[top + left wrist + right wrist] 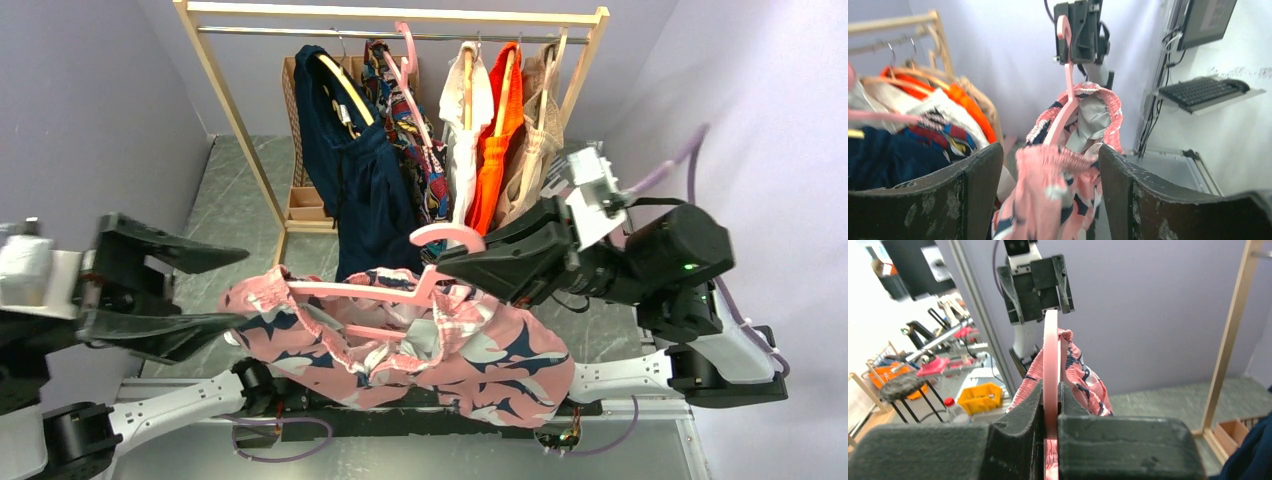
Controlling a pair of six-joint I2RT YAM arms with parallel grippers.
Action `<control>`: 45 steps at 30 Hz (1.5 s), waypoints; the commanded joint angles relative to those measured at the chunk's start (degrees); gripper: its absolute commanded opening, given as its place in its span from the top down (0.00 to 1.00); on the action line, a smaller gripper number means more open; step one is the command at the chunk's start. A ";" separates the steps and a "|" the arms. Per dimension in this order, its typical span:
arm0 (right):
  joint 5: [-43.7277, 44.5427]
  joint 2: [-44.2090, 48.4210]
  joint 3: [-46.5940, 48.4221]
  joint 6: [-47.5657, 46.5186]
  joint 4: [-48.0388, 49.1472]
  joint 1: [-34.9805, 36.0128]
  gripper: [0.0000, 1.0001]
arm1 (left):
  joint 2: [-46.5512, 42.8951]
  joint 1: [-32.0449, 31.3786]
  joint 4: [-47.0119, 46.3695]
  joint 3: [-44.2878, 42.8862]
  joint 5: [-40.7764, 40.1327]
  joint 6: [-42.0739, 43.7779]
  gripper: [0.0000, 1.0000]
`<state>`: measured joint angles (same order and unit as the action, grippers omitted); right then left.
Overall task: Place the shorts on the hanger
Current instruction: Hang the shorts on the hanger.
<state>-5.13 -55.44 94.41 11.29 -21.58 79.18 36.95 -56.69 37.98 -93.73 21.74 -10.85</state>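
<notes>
The pale-pink hanger is held level above the table's near edge. My right gripper is shut on its neck just below the hook; the right wrist view shows the hanger pinched edge-on in the right gripper. The pink shorts with navy and white print hang bunched over the hanger's arms, waistband gathered around the bar. My left gripper is open at the shorts' left end. In the left wrist view the shorts hang blurred between its spread fingers, apart from both.
A wooden clothes rack stands behind, holding a navy garment, a multicolour patterned one, white and orange tops and another pink hanger. A wooden crate sits at its foot. Purple walls are close on both sides.
</notes>
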 commanded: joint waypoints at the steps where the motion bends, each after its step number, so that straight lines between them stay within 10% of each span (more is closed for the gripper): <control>1: -2.79 1.20 2.64 -0.56 6.27 -0.13 1.00 | 1.80 0.17 -0.11 -5.07 -0.16 3.19 0.25; 15: 2.19 5.47 -5.46 0.18 6.62 -0.09 1.00 | 2.69 0.15 8.26 -1.48 3.77 3.48 0.33; 26: 2.75 5.65 -6.21 0.22 6.08 -0.08 1.00 | 7.39 0.17 11.29 1.18 8.04 4.26 0.92; 42: 4.11 5.17 -11.25 0.26 15.84 -0.10 1.00 | 10.72 0.17 -6.32 8.68 15.07 0.77 0.93; 45: 3.45 6.77 -14.00 0.60 19.19 -0.09 1.00 | 11.12 0.17 -5.76 8.17 14.32 0.81 0.78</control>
<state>-2.11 -51.18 82.35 11.35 -14.37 79.18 47.20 -56.66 35.46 -85.78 33.74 -9.04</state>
